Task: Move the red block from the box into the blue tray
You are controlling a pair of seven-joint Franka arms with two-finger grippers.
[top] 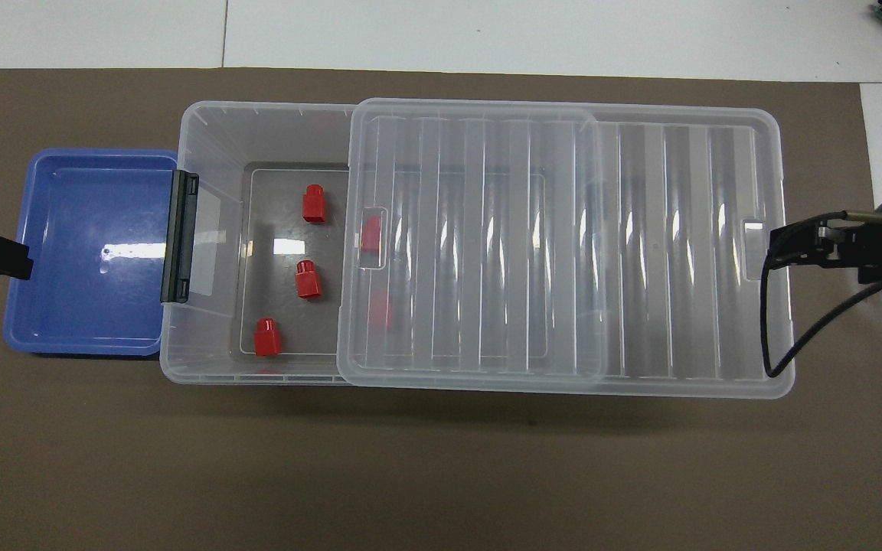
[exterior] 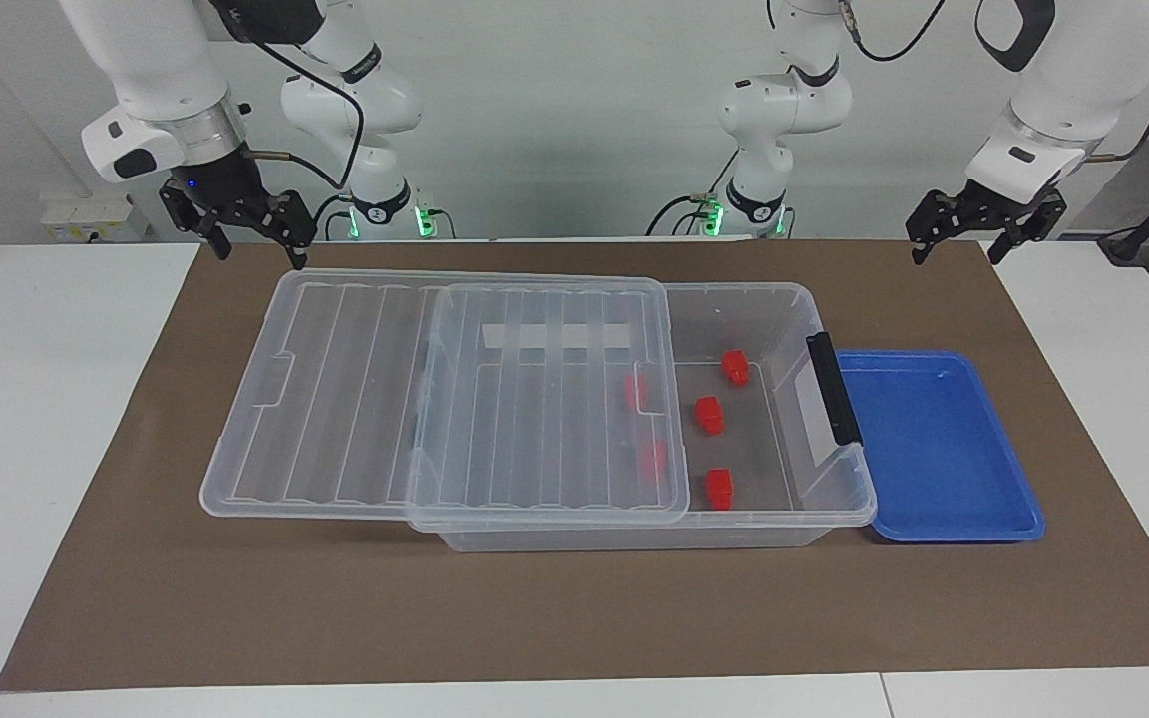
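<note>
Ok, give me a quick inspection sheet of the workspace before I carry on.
Surface: brown mat on white table.
Box: lid slid partway toward the right arm's end; latch end uncovered.
Red blocks: three uncovered; two under the lid.
Blue tray: no blocks in it, beside the latch end.
Clutter: nothing seen.
Left gripper: open, raised above the mat, waiting.
Right gripper: open, raised above the mat, moving.
Cables: black cable on the right arm.
Surroundings: wall sockets.

No readable text, labels, brands or numbers on anything in either view.
</note>
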